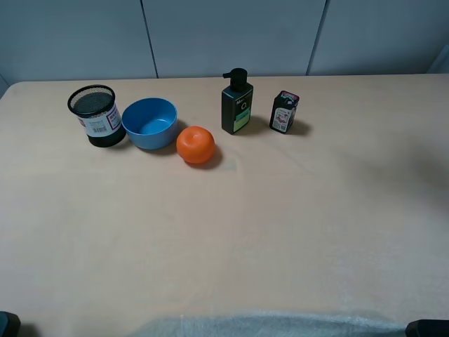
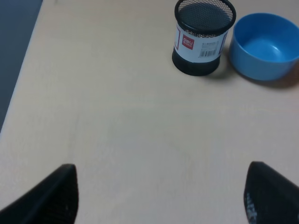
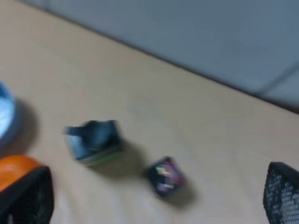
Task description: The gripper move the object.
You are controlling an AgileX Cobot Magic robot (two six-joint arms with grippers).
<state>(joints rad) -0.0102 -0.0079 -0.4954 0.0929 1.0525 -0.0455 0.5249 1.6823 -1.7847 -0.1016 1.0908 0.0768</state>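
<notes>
The orange fruit (image 1: pixel 195 144) sits on the table just right of the blue bowl (image 1: pixel 149 123), touching nothing. In the exterior view neither gripper reaches into the work area; only dark bits show at the bottom corners. In the left wrist view my left gripper (image 2: pixel 159 200) is open and empty, with its black fingers (image 2: pixel 46 200) wide apart above bare table, well short of the bowl (image 2: pixel 265 45). The orange does not show there. In the blurred right wrist view my right gripper (image 3: pixel 154 200) is open and empty. The orange (image 3: pixel 14 169) peeks out beside one finger (image 3: pixel 25 200).
A black mesh pen cup (image 1: pixel 96 116) stands left of the bowl and shows in the left wrist view (image 2: pixel 203 37). A dark pump bottle (image 1: pixel 237 102) and a small black bottle (image 1: pixel 284 111) stand right of the orange. A grey wall (image 1: pixel 224 35) runs behind the table's far edge.
</notes>
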